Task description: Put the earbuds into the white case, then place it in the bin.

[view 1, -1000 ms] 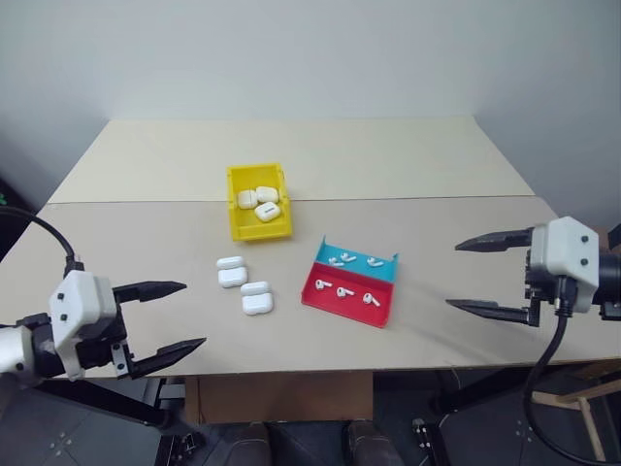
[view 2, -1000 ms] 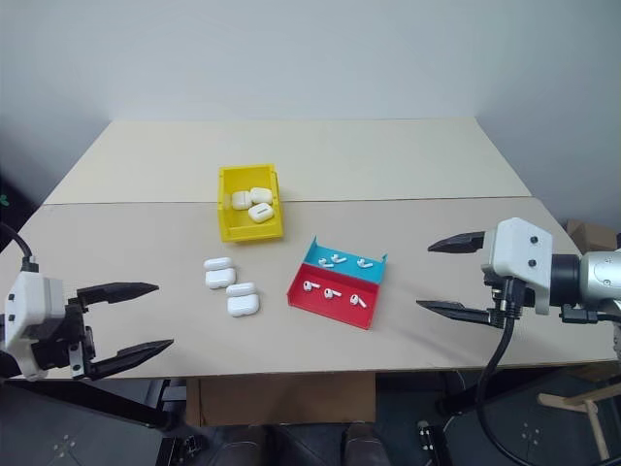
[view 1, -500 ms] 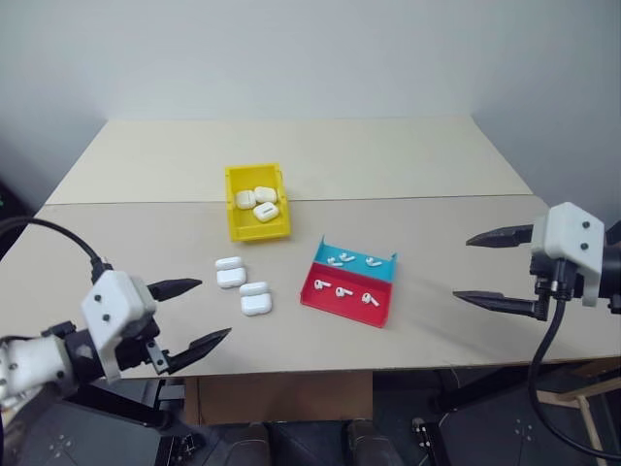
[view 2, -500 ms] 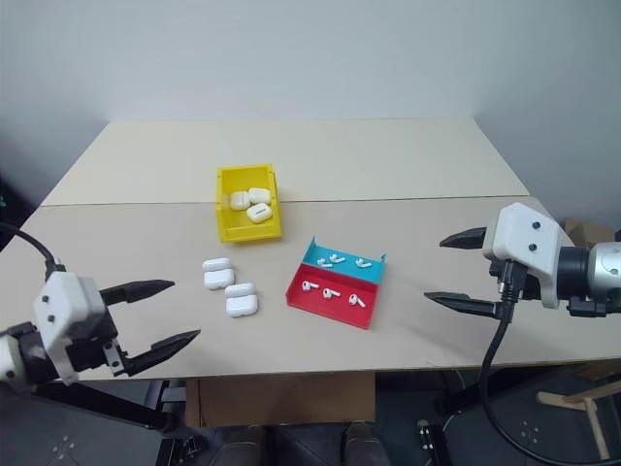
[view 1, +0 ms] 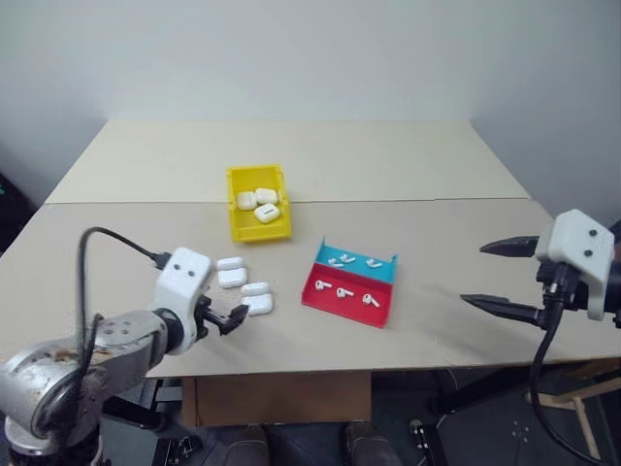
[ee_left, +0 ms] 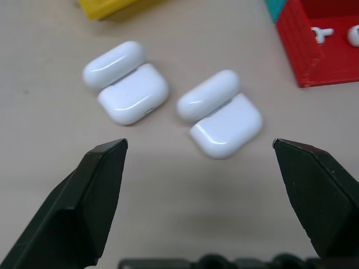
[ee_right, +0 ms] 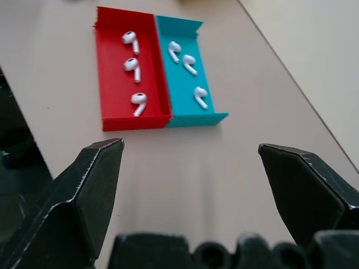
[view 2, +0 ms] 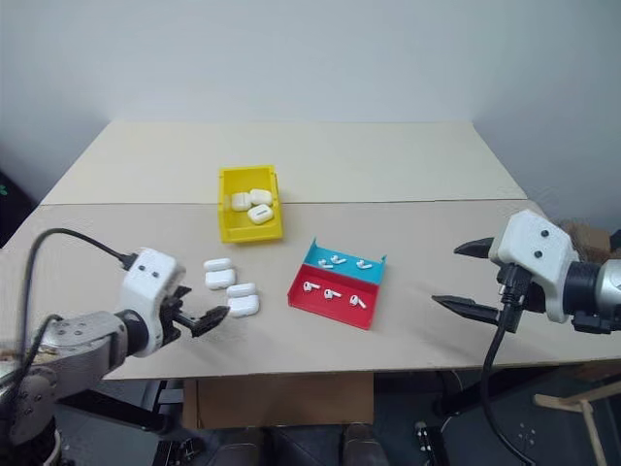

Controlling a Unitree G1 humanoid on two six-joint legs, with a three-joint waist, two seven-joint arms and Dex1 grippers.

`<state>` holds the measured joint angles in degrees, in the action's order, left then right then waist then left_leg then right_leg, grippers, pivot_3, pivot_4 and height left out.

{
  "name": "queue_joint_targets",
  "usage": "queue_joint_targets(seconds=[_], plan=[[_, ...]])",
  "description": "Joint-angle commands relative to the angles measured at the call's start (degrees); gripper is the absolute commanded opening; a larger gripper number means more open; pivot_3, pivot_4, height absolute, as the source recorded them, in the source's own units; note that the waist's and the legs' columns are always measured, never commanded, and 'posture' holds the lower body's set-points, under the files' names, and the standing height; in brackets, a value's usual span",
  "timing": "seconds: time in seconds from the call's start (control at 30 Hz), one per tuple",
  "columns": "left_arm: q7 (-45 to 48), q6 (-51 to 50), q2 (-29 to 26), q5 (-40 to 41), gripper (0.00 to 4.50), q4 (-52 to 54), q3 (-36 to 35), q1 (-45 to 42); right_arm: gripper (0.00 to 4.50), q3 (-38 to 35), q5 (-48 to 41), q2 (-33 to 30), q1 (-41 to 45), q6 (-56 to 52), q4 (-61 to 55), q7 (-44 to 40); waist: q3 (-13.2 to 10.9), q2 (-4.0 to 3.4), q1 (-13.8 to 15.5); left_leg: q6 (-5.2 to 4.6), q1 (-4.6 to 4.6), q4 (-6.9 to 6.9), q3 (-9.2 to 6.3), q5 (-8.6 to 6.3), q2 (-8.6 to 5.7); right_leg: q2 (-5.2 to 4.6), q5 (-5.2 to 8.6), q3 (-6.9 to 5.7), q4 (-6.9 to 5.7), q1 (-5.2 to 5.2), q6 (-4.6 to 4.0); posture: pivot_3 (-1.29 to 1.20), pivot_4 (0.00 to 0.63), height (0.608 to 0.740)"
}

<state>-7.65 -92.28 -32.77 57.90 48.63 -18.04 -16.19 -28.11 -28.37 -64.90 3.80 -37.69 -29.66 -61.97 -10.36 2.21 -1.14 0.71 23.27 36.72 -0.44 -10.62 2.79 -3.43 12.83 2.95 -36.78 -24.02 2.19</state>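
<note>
Swung in from the table's near-left edge since a second ago: left gripper [ee_left: 199, 154], fingers spread wide, nothing between them, just short of two open white cases [ee_left: 220, 116] lying side by side, lids flipped back. Right gripper [ee_right: 190, 154] shifted slightly outward, likewise spread and empty, aimed at the red-and-blue tray [view 1: 349, 298]. Six earbuds [ee_right: 136, 69] in the tray, three per half. Yellow bin [view 1: 257, 228] behind the cases, three closed cases inside.
</note>
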Motion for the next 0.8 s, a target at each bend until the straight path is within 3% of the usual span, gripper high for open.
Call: queue_joint_targets(seconds=[0.03,0.1,0.2,0.27,0.47,0.8], plan=[[-12.26,-0.22,0.60,11.93,4.50,-1.82,0.59,-1.63,4.46,-2.03,-0.73,-0.64,0.74,-1.03,-0.69,1.30,0.00,0.00,0.14,0.00,-0.03,0.00,0.00,0.00,0.00,0.01,0.00,0.00,-0.03,0.00,0.00,0.00,0.150,0.740],[-20.50,-0.22,1.67,18.12,4.50,-3.84,1.44,-2.20,4.46,-1.82,-0.75,-0.72,0.76,-1.11,-0.52,1.50,0.00,0.01,0.30,0.00,-0.07,0.01,0.00,0.00,0.00,0.01,-0.01,0.01,-0.06,0.01,-0.02,0.00,0.150,0.740],[-45.33,18.38,-10.72,44.01,4.50,-9.79,12.03,-1.13,4.46,-1.37,-0.79,-0.82,1.14,-1.61,-0.13,1.92,0.00,0.13,0.31,0.00,-0.11,0.05,0.01,0.00,-0.03,0.01,-0.01,0.05,-0.05,0.07,-0.03,0.00,0.150,0.740],[-55.42,28.20,-15.33,52.98,4.50,-10.26,19.54,-3.07,4.46,-1.08,-0.88,-0.84,1.40,-2.06,-0.03,2.23,0.03,0.08,0.49,0.03,-0.12,0.03,0.06,-0.02,0.04,0.00,-0.03,0.23,-0.12,-0.01,-0.05,0.00,0.150,0.740],[-70.92,44.95,-13.57,55.10,4.50,-9.28,35.15,-8.01,4.46,-0.80,-1.21,-0.73,1.18,-2.88,-0.21,2.70,0.06,0.05,1.88,0.09,-0.08,0.06,0.50,-0.01,-0.13,-0.08,-0.04,0.60,0.27,0.03,-0.16,0.00,0.150,0.740],[-77.57,48.93,-8.23,55.10,4.50,-14.38,40.72,-14.45,4.46,-0.23,-1.23,-0.78,1.69,-4.04,0.07,3.04,0.07,0.06,2.30,0.26,-0.03,0.06,0.56,0.09,-0.17,-0.05,-0.43,0.68,0.75,0.15,-0.23,0.00,0.150,0.740]])
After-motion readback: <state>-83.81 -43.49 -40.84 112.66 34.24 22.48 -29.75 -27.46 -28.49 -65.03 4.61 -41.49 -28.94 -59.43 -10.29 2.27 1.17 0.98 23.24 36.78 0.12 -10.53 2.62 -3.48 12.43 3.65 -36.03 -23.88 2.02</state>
